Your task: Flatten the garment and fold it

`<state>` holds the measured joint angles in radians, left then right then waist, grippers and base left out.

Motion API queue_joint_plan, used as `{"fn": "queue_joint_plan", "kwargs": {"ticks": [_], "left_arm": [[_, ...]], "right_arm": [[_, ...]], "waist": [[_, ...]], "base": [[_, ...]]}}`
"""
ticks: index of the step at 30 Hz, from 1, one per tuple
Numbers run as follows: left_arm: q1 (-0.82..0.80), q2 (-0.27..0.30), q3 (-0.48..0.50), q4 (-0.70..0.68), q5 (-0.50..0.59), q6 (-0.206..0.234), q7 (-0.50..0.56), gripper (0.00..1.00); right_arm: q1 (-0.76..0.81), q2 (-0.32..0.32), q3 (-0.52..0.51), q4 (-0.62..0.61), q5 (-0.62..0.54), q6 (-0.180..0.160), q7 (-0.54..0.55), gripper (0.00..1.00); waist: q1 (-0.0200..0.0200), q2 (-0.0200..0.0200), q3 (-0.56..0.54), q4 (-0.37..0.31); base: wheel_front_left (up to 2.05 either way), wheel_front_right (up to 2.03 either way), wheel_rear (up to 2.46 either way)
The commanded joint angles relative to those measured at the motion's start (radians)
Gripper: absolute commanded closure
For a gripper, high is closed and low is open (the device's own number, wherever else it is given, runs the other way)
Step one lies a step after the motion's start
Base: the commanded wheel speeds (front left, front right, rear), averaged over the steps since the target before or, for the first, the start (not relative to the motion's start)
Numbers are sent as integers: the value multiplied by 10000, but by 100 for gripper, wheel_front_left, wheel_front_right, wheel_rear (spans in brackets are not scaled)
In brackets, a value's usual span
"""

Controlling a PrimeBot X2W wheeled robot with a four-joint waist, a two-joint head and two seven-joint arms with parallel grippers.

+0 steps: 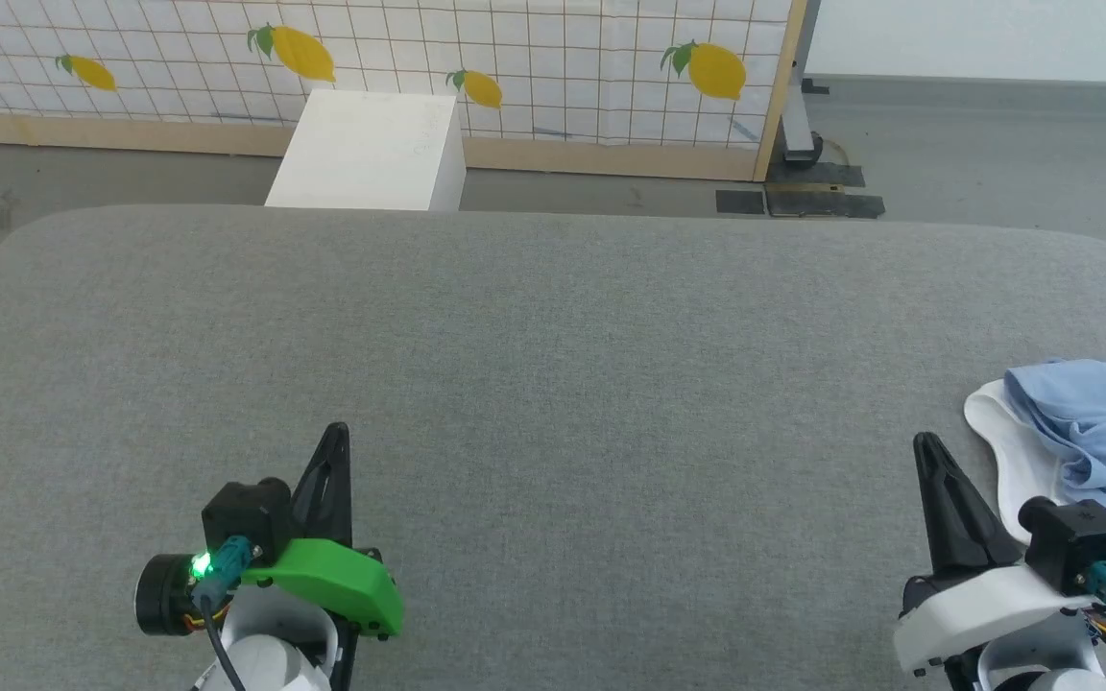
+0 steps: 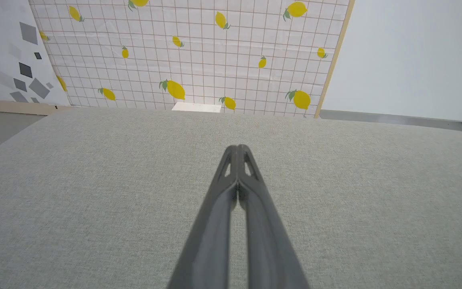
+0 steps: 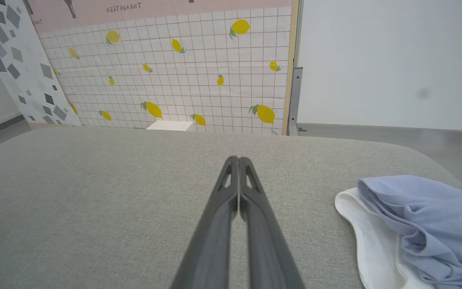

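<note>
The garment [image 1: 1100, 422] lies bunched in a crumpled heap at the robot's far right on the grey fabric-covered counter [image 1: 553, 326], its light blue knit gathered in soft folds and running out of the head view at the right edge. A curved white fabric edge [image 1: 999, 451] shows along the heap's left side and partly under the blue cloth; it cannot be told whether this belongs to the same garment. No logo or button can be made out in the folds. The right hand [image 1: 925, 443] is low in the head view, just left of the heap and not touching it, its two dark fingers pressed together into a single point and holding nothing. In the right wrist view the closed fingers [image 3: 251, 224] point across bare grey fabric, with the blue heap off to their right. The left hand [image 1: 335, 434] is well apart from the garment, at the lower left of the head view above open counter, a green cover [image 1: 332, 576] on its wrist; its fingers are also together and empty, meeting at the tips in the left wrist view. Beyond the counter's far rounded edge stands a white box [image 1: 371, 149] on the grey floor [image 1: 995, 154], in front of a white grid-patterned panel [image 1: 553, 58] printed with yellow lemons.
</note>
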<state>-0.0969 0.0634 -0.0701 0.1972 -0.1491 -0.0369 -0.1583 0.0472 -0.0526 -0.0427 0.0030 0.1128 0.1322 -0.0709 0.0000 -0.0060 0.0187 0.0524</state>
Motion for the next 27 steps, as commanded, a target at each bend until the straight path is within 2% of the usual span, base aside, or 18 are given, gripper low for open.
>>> {"fn": "queue_joint_plan", "kwargs": {"ticks": [1,27], "left_arm": [[181,-42,59,-95,109,58,77,100],[463,-74,288,-767,604,169,616,100]], "right_arm": [[-155,10,27,-11,-122,-6,21,100],[-269,15,170,-18,-482,-9,267,100]], "waist": [[0,24,-4,-9],[0,37,-69,-193]], "base": [[0,0,0],[0,0,0]]}}
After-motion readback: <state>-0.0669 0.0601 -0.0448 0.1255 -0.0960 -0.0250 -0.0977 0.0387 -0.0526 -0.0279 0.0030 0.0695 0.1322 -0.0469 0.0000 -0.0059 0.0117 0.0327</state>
